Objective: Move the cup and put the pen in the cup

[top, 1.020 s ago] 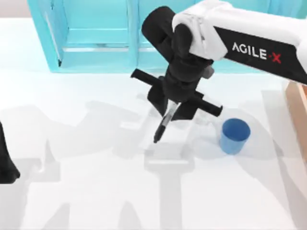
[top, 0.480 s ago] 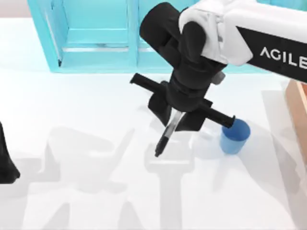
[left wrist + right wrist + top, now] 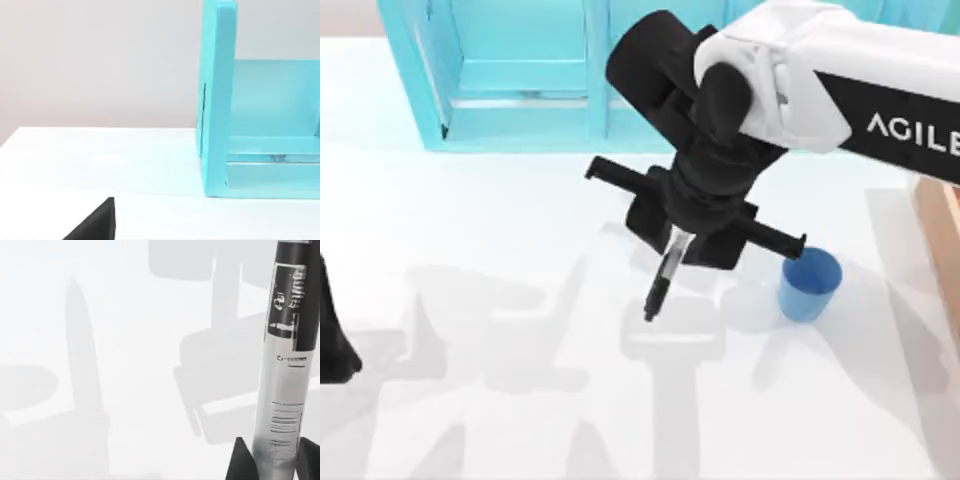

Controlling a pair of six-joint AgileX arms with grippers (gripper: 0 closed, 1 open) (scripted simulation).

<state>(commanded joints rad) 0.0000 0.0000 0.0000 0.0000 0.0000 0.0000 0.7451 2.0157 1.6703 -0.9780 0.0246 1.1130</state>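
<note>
The right gripper (image 3: 677,243), black and two-fingered on the white AgileX arm, hangs over the middle of the table with its fingers (image 3: 240,460) clamped on the slim black marker pen with the grey-white printed barrel (image 3: 663,279). The pen hangs point-down and slightly tilted below the fingers, lifted clear of the white table top (image 3: 520,400), its dark tip over the table's centre. In the right wrist view the pen's labelled barrel (image 3: 285,365) rises out from between the two dark fingertips. The small round blue plastic cup (image 3: 809,285) stands upright on the table to the right of the pen, near it but apart. A turquoise open-fronted shelf unit (image 3: 510,75) stands along the far edge. The left arm (image 3: 332,335) sits parked at the table's left edge; whether its fingers are apart or together cannot be told.
</note>
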